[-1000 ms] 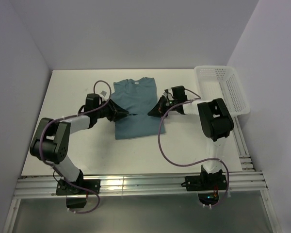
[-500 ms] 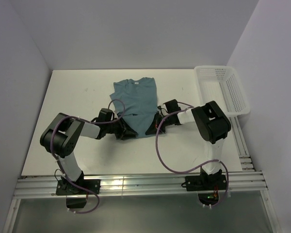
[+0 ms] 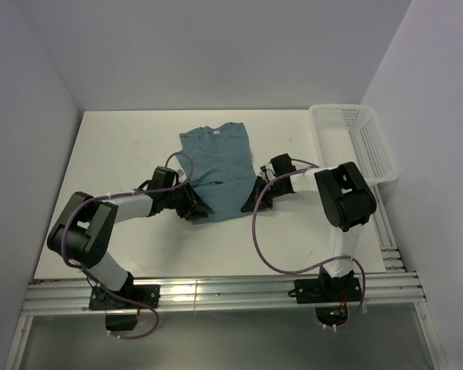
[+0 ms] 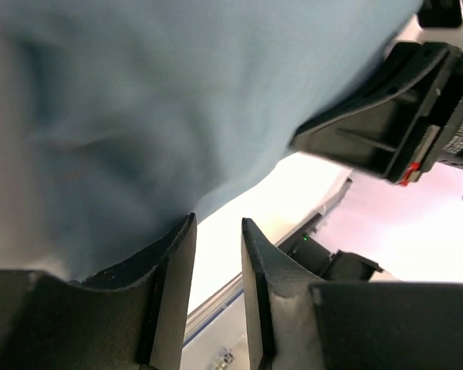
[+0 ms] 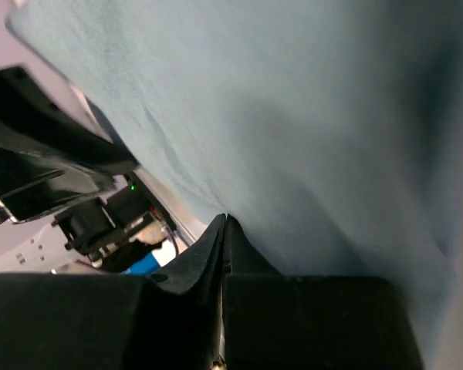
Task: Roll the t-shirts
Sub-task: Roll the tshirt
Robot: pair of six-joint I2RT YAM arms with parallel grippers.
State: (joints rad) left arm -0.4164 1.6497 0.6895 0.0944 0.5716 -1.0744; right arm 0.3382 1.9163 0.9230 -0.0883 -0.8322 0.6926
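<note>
t-shirt (image 3: 216, 166): teal, lying flat on the table (image 3: 123, 154), collar on the far side and near hem stretched between the two grippers. The body of the cloth runs away from both sets of fingertips.

left gripper (image 3: 199, 208): at the hem's left corner, coming in low from the left. In the left wrist view the jaws are parted, with bare table showing through the gap and no cloth between them. The shirt edge lies behind one finger (image 4: 174, 254). Released, not gripping.

right gripper (image 3: 251, 204): at the hem's right corner, facing the left one across the cloth. In the right wrist view the jaws are clenched tip to tip, right on the shirt edge. Can't tell if any cloth is pinched in there.

white mesh basket (image 3: 374, 154): well off to the right gripper's outer side, at the table's right edge.
</note>
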